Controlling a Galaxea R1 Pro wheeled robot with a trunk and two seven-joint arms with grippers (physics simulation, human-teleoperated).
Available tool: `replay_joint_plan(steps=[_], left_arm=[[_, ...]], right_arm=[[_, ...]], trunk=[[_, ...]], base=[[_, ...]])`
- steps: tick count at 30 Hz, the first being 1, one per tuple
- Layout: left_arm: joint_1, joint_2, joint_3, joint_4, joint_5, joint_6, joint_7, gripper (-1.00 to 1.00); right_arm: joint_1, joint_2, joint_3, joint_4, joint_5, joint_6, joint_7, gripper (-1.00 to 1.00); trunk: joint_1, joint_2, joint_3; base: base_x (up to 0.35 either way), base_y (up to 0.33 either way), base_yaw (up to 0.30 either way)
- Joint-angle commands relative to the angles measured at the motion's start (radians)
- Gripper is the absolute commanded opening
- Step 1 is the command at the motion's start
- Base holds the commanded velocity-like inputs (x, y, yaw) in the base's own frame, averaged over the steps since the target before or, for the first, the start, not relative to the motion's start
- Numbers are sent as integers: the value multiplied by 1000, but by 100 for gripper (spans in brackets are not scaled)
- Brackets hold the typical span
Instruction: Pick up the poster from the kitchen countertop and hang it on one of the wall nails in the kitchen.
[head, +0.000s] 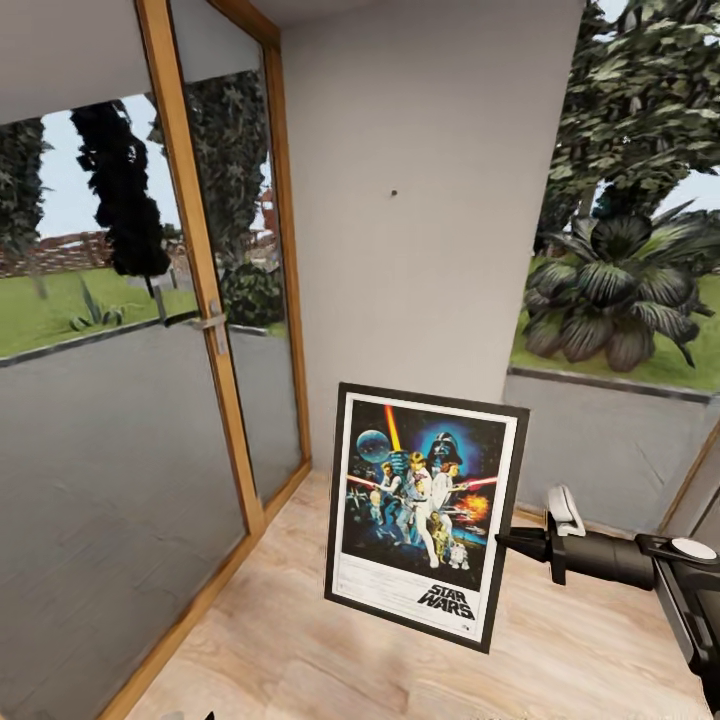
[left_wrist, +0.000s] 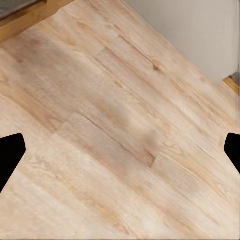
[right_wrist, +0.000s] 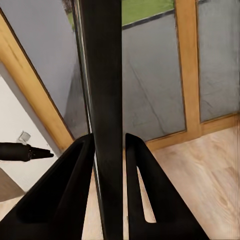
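My right gripper (head: 512, 541) is pinching the poster (head: 425, 510) by its right edge, upright, long axis vertical; the nail (head: 394, 192) is sitting high above it on the wall (head: 430, 250).

Pale grey wall (head: 430, 150) ahead, plain and evenly lit. Light wood-plank floor (head: 300, 640) below. Wood-framed glazed door (head: 200, 300) with metal handle (head: 212, 322) on one side; a window (head: 640, 200) on the other shows lawn and broad-leaved plants in daylight.
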Motion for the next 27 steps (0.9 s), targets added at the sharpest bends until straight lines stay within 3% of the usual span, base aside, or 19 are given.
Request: replay_joint_plan(steps=[1, 21, 27], left_arm=[[0, 1, -8, 1, 9, -4, -2, 100], [0, 1, -8, 1, 9, -3, -2, 100], [-1, 1, -8, 1, 9, -3, -2, 100]], right_arm=[[-1, 0, -1, 0, 0, 12, 6, -100], [-1, 2, -1, -1, 2, 8, 4, -100], [-1, 2, -1, -1, 2, 10, 4, -100]], trunk=[[1, -1, 0], [1, -1, 2], [1, -1, 4]], base=[[121, 95, -270], [239, 237, -42], [254, 259, -210]])
